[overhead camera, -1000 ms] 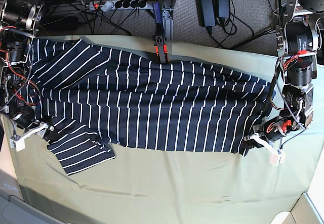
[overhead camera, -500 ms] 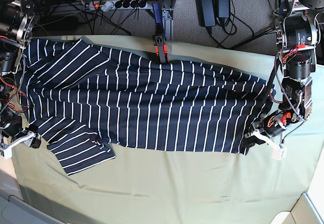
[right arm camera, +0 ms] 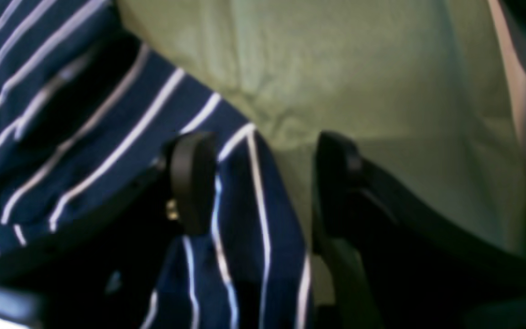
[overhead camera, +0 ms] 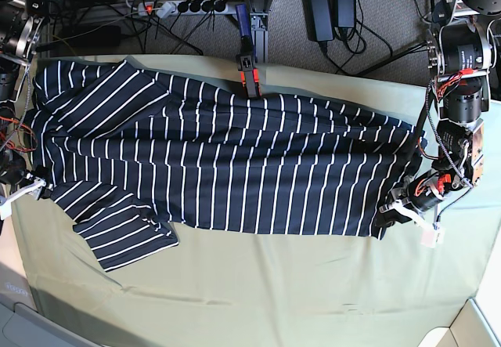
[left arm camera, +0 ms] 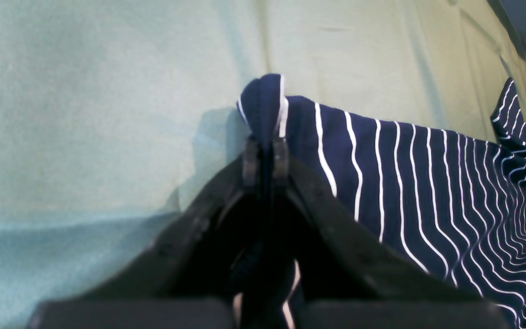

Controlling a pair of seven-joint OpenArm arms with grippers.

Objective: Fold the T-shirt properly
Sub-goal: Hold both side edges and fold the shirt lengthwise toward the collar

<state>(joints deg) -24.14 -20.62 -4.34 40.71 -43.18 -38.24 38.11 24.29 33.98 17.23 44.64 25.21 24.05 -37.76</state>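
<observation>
Right now the left fingers [left arm camera: 265, 157] pinch the T-shirt [overhead camera: 235, 167] hem, while the right fingers [right arm camera: 190, 183] stand spread around its edge.

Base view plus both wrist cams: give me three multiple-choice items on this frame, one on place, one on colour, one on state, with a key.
1. Where does the loose short sleeve of the dark navy white-striped soft-fabric T-shirt lie in the base view?
A. lower left
B. upper right
C. centre

2. What colour is the cloth under the shirt?
A. red
B. olive-green
C. white

3. How do the left gripper's jaws stand?
A. wide open above the shirt
B. shut on nothing
C. shut on a fold of shirt fabric

Key: 1 A, the sleeve juts out at the shirt's lower left corner. 2 B, the olive-green cloth covers the surface on all sides. 3 C, the left wrist view shows the left gripper pinching a bunched navy edge.
</observation>
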